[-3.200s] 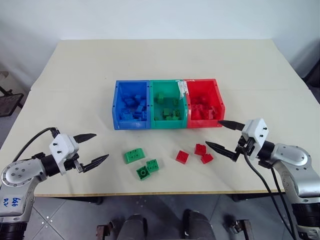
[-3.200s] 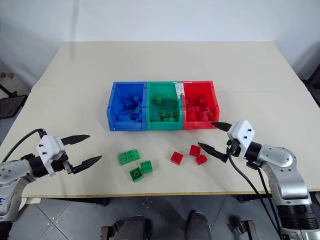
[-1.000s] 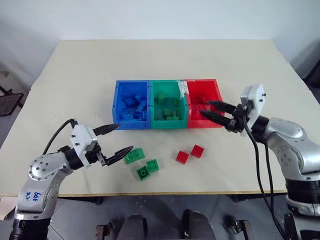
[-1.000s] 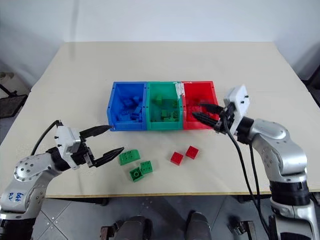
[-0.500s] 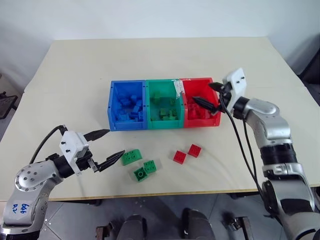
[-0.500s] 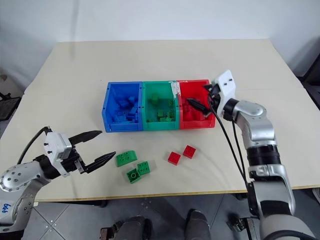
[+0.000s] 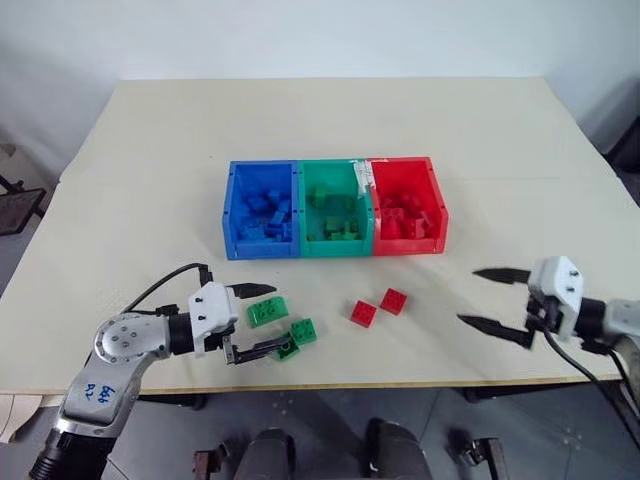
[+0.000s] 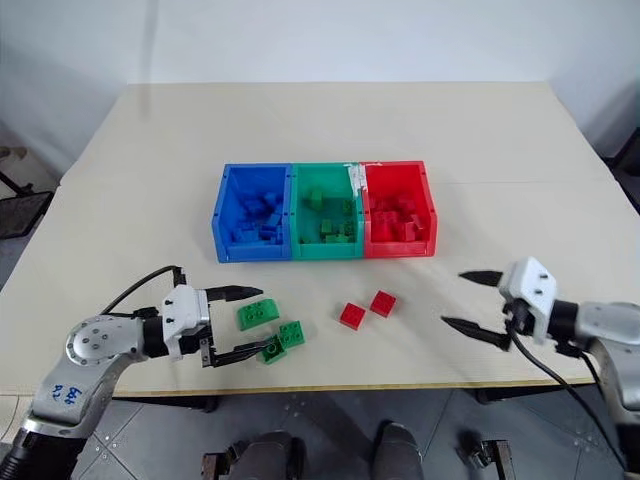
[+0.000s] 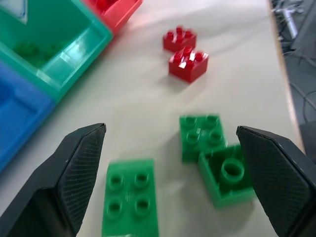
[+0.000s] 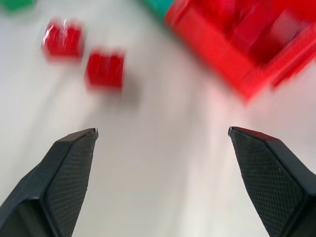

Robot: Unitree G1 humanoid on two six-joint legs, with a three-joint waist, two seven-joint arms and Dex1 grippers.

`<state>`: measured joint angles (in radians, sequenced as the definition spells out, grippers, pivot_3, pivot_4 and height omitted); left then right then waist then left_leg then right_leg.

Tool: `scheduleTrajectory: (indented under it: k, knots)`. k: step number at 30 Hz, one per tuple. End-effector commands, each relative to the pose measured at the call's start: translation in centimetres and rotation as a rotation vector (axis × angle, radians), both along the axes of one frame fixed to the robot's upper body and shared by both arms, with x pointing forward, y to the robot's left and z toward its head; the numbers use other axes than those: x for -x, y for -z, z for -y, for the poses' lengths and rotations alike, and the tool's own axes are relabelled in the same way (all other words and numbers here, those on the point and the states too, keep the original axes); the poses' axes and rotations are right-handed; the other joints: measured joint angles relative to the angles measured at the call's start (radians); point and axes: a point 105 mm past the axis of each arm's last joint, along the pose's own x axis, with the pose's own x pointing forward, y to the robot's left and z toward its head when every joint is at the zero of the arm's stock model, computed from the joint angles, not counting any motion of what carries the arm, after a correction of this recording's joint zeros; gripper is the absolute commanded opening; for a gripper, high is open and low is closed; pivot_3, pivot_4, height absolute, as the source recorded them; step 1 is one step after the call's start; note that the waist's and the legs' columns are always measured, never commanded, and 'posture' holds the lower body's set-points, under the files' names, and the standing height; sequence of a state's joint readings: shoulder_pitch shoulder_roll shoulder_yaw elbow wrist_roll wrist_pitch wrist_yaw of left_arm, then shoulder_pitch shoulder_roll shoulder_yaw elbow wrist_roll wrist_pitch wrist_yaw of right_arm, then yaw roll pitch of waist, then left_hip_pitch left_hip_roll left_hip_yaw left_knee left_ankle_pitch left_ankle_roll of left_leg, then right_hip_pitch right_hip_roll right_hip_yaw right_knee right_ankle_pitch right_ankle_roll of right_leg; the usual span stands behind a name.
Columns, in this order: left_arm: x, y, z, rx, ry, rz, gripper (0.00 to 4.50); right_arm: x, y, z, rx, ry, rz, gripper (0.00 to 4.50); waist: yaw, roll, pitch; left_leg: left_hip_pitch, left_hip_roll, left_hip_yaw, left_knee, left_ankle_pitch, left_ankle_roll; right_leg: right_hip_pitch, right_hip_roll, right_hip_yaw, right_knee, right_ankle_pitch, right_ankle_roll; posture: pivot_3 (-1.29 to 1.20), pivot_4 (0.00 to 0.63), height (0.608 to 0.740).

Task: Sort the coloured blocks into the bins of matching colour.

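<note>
The right gripper (image 7: 497, 297), a second ago over the red bin (image 7: 408, 205), now hangs open and empty at the table's (image 7: 150, 170) 4 o'clock corner; the delivery looks done, leaving two red bricks (image 7: 380, 306). The left gripper (image 7: 262, 318), open, now brackets the green bricks (image 7: 282, 324) at 6 o'clock. The left wrist view resolves three separate green bricks.

Beige table (image 7: 330, 130), matte, rectangular top, front edge visible along the bottom of the head views. Grey tiled floor (image 7: 160, 430) below the front edge. White wall (image 7: 320, 35) behind the far edge. Dark metal frame object (image 7: 15, 205) on the floor, left of the table.
</note>
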<state>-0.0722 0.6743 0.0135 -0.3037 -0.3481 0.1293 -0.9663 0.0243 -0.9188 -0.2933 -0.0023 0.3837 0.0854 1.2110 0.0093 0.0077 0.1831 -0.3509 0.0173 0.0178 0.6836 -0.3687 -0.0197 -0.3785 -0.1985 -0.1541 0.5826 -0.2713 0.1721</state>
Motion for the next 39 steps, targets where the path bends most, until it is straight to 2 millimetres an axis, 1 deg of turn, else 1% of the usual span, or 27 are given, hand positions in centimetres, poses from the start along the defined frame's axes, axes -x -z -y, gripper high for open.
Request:
scheduleTrajectory:
  k: [1,3,7,11,14,17,19,24,25,27,29,31,33,36,39]
  knots:
    - [0.2,-0.6,0.1,0.009,0.022,0.032,4.50,-0.5,-1.3,-1.4,-0.038,-0.019,0.028,4.44,-0.007,0.000,0.000,0.000,0.000,0.000,0.000,0.000,0.000,0.000,0.000,0.000,0.000,0.000,0.000,0.00,0.150,0.740]
    - [0.1,-0.7,-0.1,0.014,0.014,0.037,4.50,-1.1,-1.2,-4.2,-0.079,-0.065,0.010,4.44,-0.013,0.000,0.000,0.001,0.000,0.000,0.000,0.000,0.000,0.000,0.000,0.001,0.000,0.000,0.000,0.00,0.150,0.740]
    - [1.0,-0.9,0.0,0.036,0.040,-0.008,4.50,-2.1,-0.5,-7.6,-0.104,-0.099,-0.025,4.44,-0.010,0.000,0.000,0.001,0.002,0.000,0.000,0.000,0.000,0.000,0.001,0.000,0.001,0.000,-0.001,0.00,0.150,0.740]
    - [1.3,-1.2,0.1,0.043,0.034,-0.012,4.50,-2.8,0.4,-9.0,-0.078,-0.126,-0.048,4.44,0.016,0.000,0.000,-0.001,0.000,-0.002,0.001,0.000,0.000,0.000,0.001,-0.001,0.000,0.000,-0.001,0.00,0.150,0.740]
    - [1.6,-1.2,0.1,0.037,0.019,-0.003,4.50,-4.5,2.3,-10.8,-0.051,-0.130,-0.060,4.44,0.012,-0.001,0.000,-0.001,0.001,-0.002,0.001,0.000,0.000,0.000,0.001,-0.001,-0.001,0.000,-0.001,0.00,0.150,0.740]
    - [1.6,-1.2,0.0,0.030,0.011,0.004,4.50,-5.3,2.4,-11.2,-0.043,-0.129,-0.046,3.85,0.010,0.000,0.000,-0.001,0.001,-0.001,0.001,0.000,0.000,0.000,0.001,-0.001,0.000,0.000,-0.001,0.00,0.150,0.740]
    - [1.5,-1.3,-0.1,0.026,0.005,0.009,4.50,-5.6,2.3,-11.4,-0.055,-0.128,-0.044,3.18,0.011,0.000,0.000,-0.001,0.001,-0.001,0.001,0.000,0.000,0.000,0.001,0.000,0.000,0.000,-0.001,0.00,0.150,0.740]
    - [1.2,-1.6,-0.4,0.034,-0.025,0.032,4.50,-5.5,1.8,-11.4,-0.071,-0.143,-0.042,1.50,0.012,0.000,0.000,-0.001,0.001,-0.001,0.001,0.000,0.000,0.000,0.001,0.000,0.000,0.000,-0.001,0.00,0.150,0.740]
    - [1.2,-1.7,-0.4,0.040,-0.030,0.035,4.50,-5.5,1.5,-11.4,-0.077,-0.140,-0.031,1.47,0.012,0.000,0.000,-0.001,0.001,-0.001,0.001,0.000,0.000,0.000,0.001,0.000,0.000,0.000,-0.001,0.00,0.150,0.740]
    - [0.7,-2.5,-0.5,0.107,-0.071,0.042,4.50,-6.1,-0.9,-11.1,-0.149,-0.114,0.026,1.49,0.012,0.000,0.000,-0.001,0.001,-0.001,0.001,0.000,0.000,0.000,0.001,0.000,0.000,0.000,-0.001,0.00,0.150,0.740]
    - [0.0,-3.5,-0.6,0.186,-0.125,0.057,4.50,-7.1,-4.3,-11.1,-0.261,-0.080,0.103,1.49,0.012,0.000,0.000,-0.001,0.001,-0.001,0.001,0.000,0.000,0.000,0.001,0.000,0.000,0.000,-0.001,0.00,0.150,0.740]
    - [-0.8,-4.4,-0.9,0.237,-0.180,0.082,4.50,-8.8,-7.8,-10.7,-0.362,-0.009,0.199,1.49,0.006,0.000,0.000,-0.001,0.001,-0.001,0.002,0.000,0.000,0.000,0.001,0.000,0.000,0.000,-0.001,0.00,0.150,0.740]
    - [-1.4,-4.8,-1.3,0.264,-0.231,0.102,4.50,-11.1,-10.3,-9.9,-0.393,0.102,0.292,1.49,-0.002,0.000,0.000,-0.001,0.001,-0.001,0.002,0.000,-0.001,-0.001,0.001,0.000,0.001,0.000,-0.001,0.00,0.150,0.740]
    - [-1.9,-5.1,-1.7,0.282,-0.269,0.108,4.50,-13.4,-12.0,-9.4,-0.391,0.182,0.356,1.49,-0.010,0.000,0.000,0.000,0.001,-0.002,0.001,0.000,-0.001,-0.001,0.001,-0.001,0.002,0.000,-0.001,0.00,0.150,0.740]
    - [-2.1,-5.0,-1.9,0.271,-0.278,0.108,4.50,-15.5,-12.7,-9.3,-0.377,0.230,0.386,1.49,-0.013,0.000,0.000,-0.001,0.001,-0.003,0.000,0.000,-0.001,-0.001,0.001,-0.002,0.002,0.000,-0.001,0.00,0.150,0.740]
